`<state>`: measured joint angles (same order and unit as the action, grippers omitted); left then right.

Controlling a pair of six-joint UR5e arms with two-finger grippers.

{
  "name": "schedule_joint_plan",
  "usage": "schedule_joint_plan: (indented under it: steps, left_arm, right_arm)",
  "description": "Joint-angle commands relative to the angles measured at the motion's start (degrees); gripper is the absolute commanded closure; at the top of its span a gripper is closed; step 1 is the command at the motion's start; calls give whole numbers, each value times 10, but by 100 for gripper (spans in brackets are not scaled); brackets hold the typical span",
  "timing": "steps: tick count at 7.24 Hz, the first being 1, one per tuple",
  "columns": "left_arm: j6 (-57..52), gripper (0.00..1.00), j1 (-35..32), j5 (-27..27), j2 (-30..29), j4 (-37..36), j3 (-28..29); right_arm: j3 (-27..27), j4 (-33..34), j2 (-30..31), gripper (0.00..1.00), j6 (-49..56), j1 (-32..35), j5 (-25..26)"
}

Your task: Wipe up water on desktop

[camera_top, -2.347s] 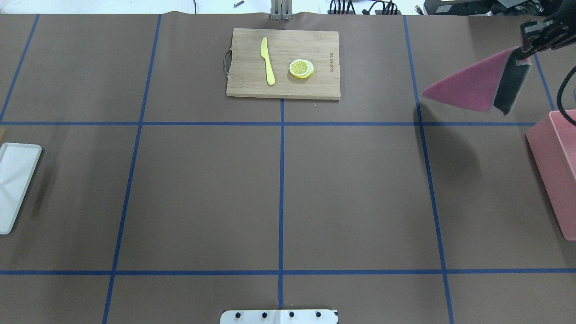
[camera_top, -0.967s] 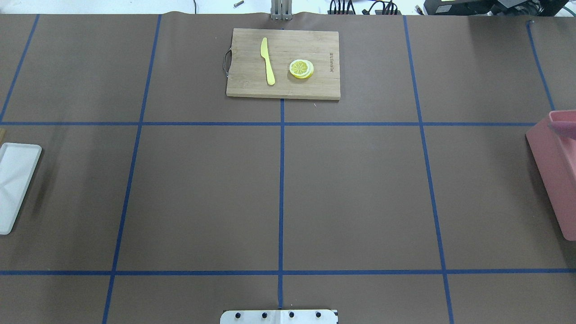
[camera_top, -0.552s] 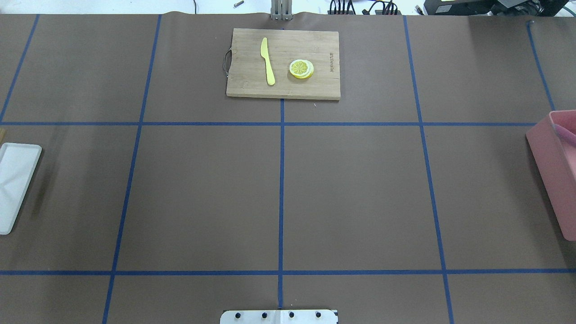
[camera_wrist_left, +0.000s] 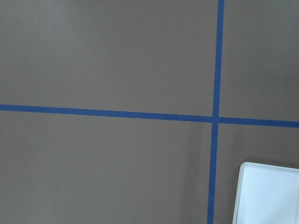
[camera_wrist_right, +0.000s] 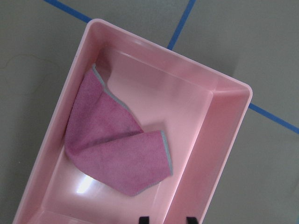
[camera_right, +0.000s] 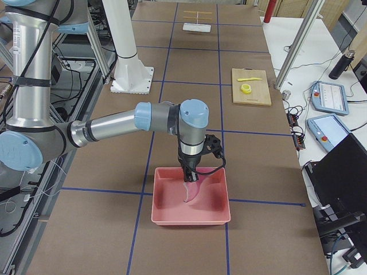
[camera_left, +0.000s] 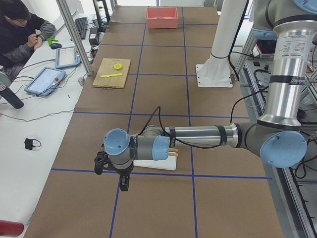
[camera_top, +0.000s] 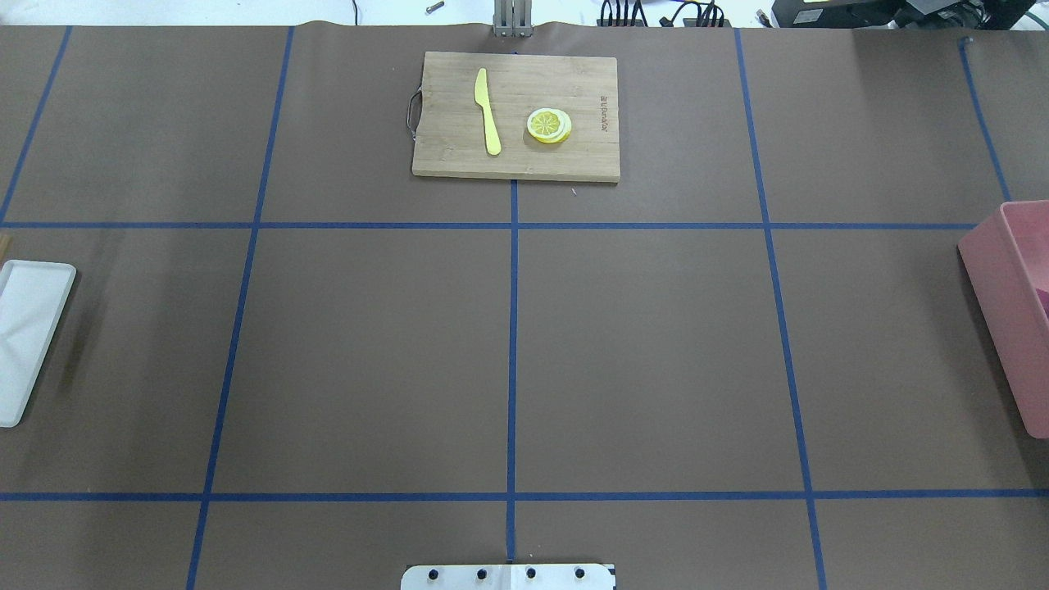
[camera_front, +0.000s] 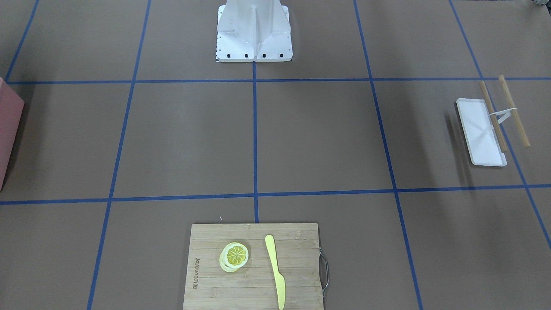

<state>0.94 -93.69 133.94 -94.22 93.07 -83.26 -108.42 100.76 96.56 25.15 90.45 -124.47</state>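
The desktop (camera_top: 656, 344) is a flat brown surface crossed by blue tape lines; no water shows on it. A pink cloth (camera_wrist_right: 117, 149) lies crumpled inside the pink bin (camera_wrist_right: 224, 140) at the robot's right end of the table. My right gripper (camera_wrist_right: 166, 219) hovers over the bin, its fingertips apart with nothing between them; it also shows in the exterior right view (camera_right: 188, 172). My left gripper (camera_left: 123, 184) hangs low over the desktop beside the white tray (camera_left: 156, 163); I cannot tell whether it is open or shut.
A bamboo cutting board (camera_top: 459, 156) at the far middle carries a yellow knife (camera_top: 488, 111) and lemon slices (camera_top: 549, 125). Two wooden sticks (camera_front: 512, 110) run along the white tray's long edge. The robot's base (camera_front: 254, 30) stands at the near middle. An operator (camera_left: 20, 29) sits beyond the far edge.
The right gripper carried the pink cloth from above the table's far right out of the overhead view to the pink bin. The cloth now lies in the bin, let go.
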Motion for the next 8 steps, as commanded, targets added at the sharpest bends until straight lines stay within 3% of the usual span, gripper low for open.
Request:
schedule_joint_plan:
  steps: [1,2,3,8]
  left_arm:
    - [0,1,0,0,0,0,4]
    - [-1,1,0,0,0,1,4]
    - [-1,1,0,0,2,0,4]
    - [-1,1,-1,1,9,-3,6]
  right_arm:
    - [8,-22,-3,0,-18,-3,-10]
    - [8,-24,-1,0,-120,-3,-5]
    - [13,-26,-4,0,-155,-3,-10]
    - [98,-64,-2,0,-158,-4,-23]
